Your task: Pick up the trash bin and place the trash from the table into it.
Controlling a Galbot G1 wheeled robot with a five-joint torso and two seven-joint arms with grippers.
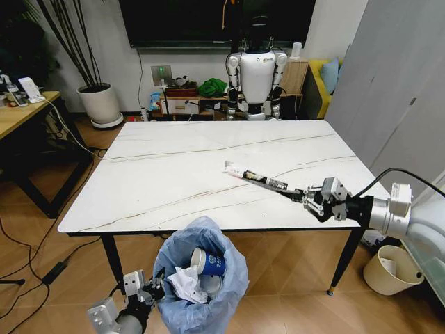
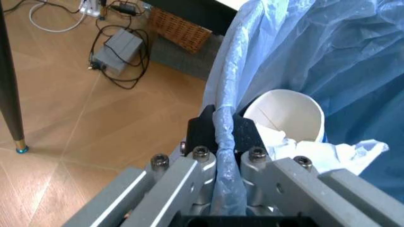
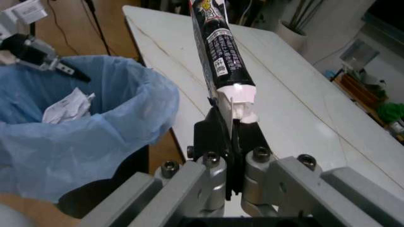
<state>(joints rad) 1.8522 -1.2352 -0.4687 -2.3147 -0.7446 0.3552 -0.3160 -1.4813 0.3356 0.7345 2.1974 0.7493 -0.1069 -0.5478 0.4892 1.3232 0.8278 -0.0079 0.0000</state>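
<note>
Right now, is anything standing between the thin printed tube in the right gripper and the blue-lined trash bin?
Nothing visible does. The right gripper holds the thin printed tube over the white marble-look table; the bag-lined trash bin, clamped by the left gripper, sits open below the table's near edge.

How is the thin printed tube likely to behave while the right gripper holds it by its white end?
The tube probably stays fairly stiff: it juts straight from the right gripper without drooping. Held by one end, it may pivot or slip. It seems light.
</note>
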